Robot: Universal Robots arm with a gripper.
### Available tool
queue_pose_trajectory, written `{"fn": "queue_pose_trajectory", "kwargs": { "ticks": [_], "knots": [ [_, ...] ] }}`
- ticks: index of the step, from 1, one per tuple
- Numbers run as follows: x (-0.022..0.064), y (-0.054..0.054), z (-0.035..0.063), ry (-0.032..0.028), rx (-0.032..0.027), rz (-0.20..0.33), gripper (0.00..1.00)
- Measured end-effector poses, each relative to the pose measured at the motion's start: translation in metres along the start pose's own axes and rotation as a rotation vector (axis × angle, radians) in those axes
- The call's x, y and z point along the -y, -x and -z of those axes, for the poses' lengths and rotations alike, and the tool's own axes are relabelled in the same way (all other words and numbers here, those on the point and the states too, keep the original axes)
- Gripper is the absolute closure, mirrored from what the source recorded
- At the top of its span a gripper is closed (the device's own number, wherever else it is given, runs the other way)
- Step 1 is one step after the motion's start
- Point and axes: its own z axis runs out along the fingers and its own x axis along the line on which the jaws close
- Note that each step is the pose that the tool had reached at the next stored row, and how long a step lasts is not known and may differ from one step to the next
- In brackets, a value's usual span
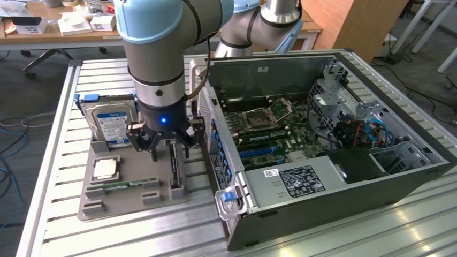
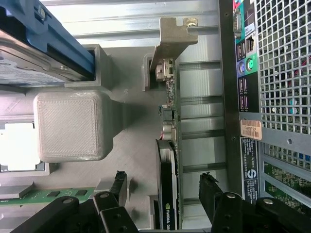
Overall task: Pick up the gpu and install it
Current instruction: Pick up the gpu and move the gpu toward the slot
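Your gripper [image 1: 170, 155] is hanging over the grey tray [image 1: 128, 202] on the slatted metal table [image 1: 107, 238], its jaws standing wide apart and gripping nothing. The gpu [image 2: 169, 145] is standing on its long edge in a slot along the tray's edge nearest the open computer case [image 1: 343, 209], with its silver bracket [image 2: 172, 34] at the end toward the hard drive [image 1: 111, 120]. In the wrist view the fingers [image 2: 118, 183] are flanking the gpu, one on each side, neither touching it. The hard drive is standing upright at one end of the tray, while the processor [image 1: 106, 168] and memory stick [image 1: 128, 184] are lying flat along the tray's side away from the case
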Motion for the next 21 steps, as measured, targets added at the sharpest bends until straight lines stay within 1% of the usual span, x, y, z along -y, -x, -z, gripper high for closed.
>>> {"fn": "queue_pose_trajectory", "kwargs": {
  "ticks": [10, 12, 14, 16, 17, 21],
  "knots": [
    [0.0, 0.0, 0.0, 0.0, -0.0001, 0.0, 0.29],
    [0.0, 0.0, 0.0, -0.0001, -0.0001, 0.0, 0.31],
    [0.0, 0.0, 0.0, -0.0001, -0.0001, 0.0, 0.44],
    [0.0, 0.0, 0.0, -0.0001, 0.0, 0.0, 0.44],
    [0.0, 0.0, 0.0, -0.0001, 0.0, 0.0, 0.5],
    [-0.0002, 0.0016, 0.0, -0.0001, -0.0001, 0.0, 0.5]
  ]
}}
